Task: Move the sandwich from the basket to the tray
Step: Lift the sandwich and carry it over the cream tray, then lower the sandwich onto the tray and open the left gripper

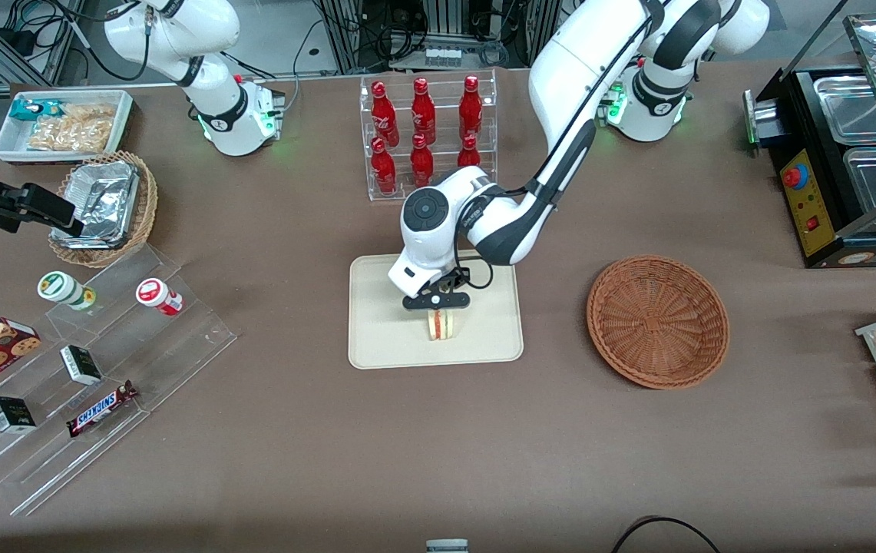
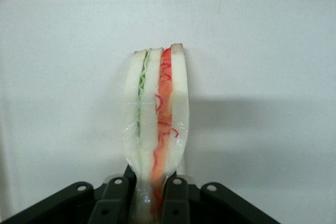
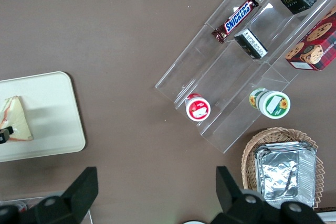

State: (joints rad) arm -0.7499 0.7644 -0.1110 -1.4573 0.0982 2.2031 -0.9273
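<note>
The sandwich [image 1: 442,325] is a pale bread wedge with red and green filling. It stands on edge on the cream tray [image 1: 376,338] in the middle of the table. My left gripper [image 1: 438,302] is directly above it, shut on its top. In the left wrist view the fingers [image 2: 175,200] pinch the sandwich [image 2: 156,114] over the tray floor [image 2: 262,77]. The reddish-brown wicker basket [image 1: 658,320] sits empty beside the tray, toward the working arm's end. The right wrist view shows the sandwich [image 3: 14,119] on the tray [image 3: 52,108].
A clear rack of red bottles [image 1: 426,130] stands farther from the camera than the tray. A clear stepped shelf [image 1: 84,361] with snacks, a tan basket with foil containers [image 1: 104,207] and a white snack bin [image 1: 61,127] lie toward the parked arm's end. A black food warmer [image 1: 844,161] stands at the working arm's end.
</note>
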